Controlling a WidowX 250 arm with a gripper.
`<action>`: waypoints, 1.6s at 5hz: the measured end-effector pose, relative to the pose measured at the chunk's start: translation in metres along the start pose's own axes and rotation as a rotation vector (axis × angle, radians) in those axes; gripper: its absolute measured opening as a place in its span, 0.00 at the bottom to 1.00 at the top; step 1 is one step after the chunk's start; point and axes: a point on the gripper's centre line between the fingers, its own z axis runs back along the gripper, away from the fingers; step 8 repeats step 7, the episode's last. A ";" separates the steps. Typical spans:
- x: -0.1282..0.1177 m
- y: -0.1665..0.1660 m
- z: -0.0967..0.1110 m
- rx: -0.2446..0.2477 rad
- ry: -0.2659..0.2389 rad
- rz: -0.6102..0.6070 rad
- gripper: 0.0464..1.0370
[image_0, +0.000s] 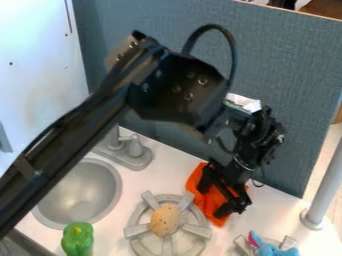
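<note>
The gripper (210, 201) hangs low at the right of centre, over an orange cloth (211, 205) lying on the white counter behind the stove burner. Its fingers stand apart and open, with orange fabric visible between them; whether the tips touch the cloth I cannot tell. A speckled tan, egg-shaped object (165, 220) rests on the round grey burner (138, 243), left of the cloth. Toward the lower right, a blue toy with a pink part (272, 249) is at another grey burner. A green pepper (78, 240) stands at the lower left.
The grey sink basin (83, 182) is at the left, with a faucet (127, 151) behind it. A blue-grey partition (287, 80) rises behind the counter (157, 172). A grey post (325, 185) stands at the right edge. The arm crosses the upper left.
</note>
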 end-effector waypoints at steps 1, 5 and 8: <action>-0.008 0.003 0.004 0.006 -0.031 0.001 0.96; -0.064 0.012 0.041 -0.087 -0.162 0.041 0.96; -0.089 -0.009 0.050 -0.117 -0.217 -0.036 0.96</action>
